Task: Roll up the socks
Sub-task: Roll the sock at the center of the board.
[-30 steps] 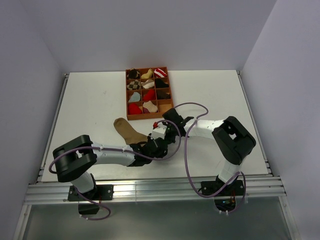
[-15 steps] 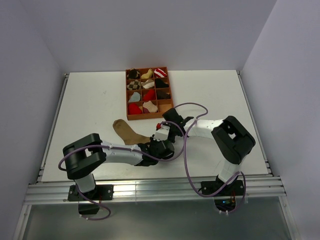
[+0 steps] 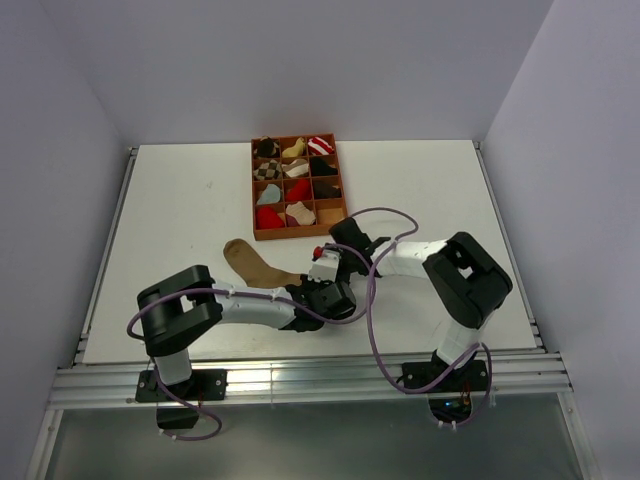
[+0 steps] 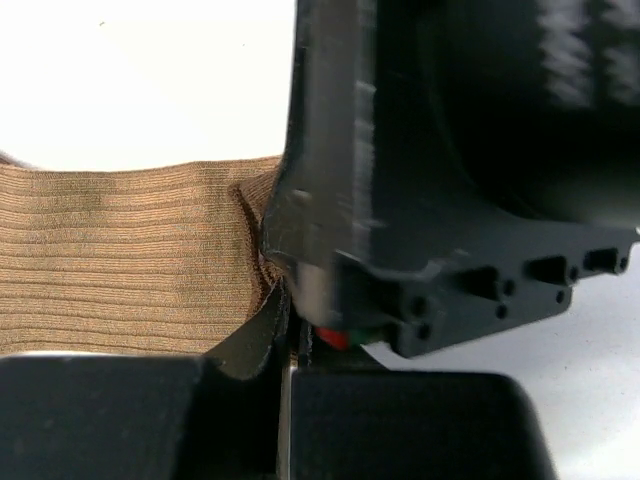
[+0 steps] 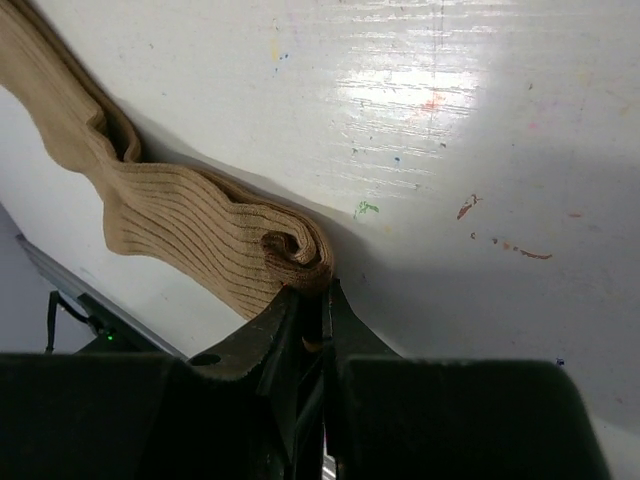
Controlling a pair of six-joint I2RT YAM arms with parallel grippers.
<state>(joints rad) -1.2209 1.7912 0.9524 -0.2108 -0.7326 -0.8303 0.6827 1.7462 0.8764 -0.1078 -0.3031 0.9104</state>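
Note:
A plain brown ribbed sock (image 3: 250,262) lies on the white table, its toe toward the left and its other end under both wrists. In the right wrist view that end is curled into a small roll (image 5: 292,250), and my right gripper (image 5: 322,300) is shut on it. My left gripper (image 4: 290,345) is shut too, with a fold at the edge of the brown sock (image 4: 120,260) pinched between its tips. The right gripper's black body (image 4: 450,170) sits just behind it and to the right. From above, the left gripper (image 3: 330,296) and right gripper (image 3: 319,277) almost touch.
A brown wooden tray (image 3: 298,236) with a grid of compartments stands just behind the grippers; it holds several small sock bundles. The white table (image 3: 180,220) ends in a raised metal rail at the near edge. Purple cables loop around both arms.
My left gripper has slid right along the sock up to the right gripper and closed on the fabric. The right gripper has kept its hold. The sock's toe has shifted slightly left.

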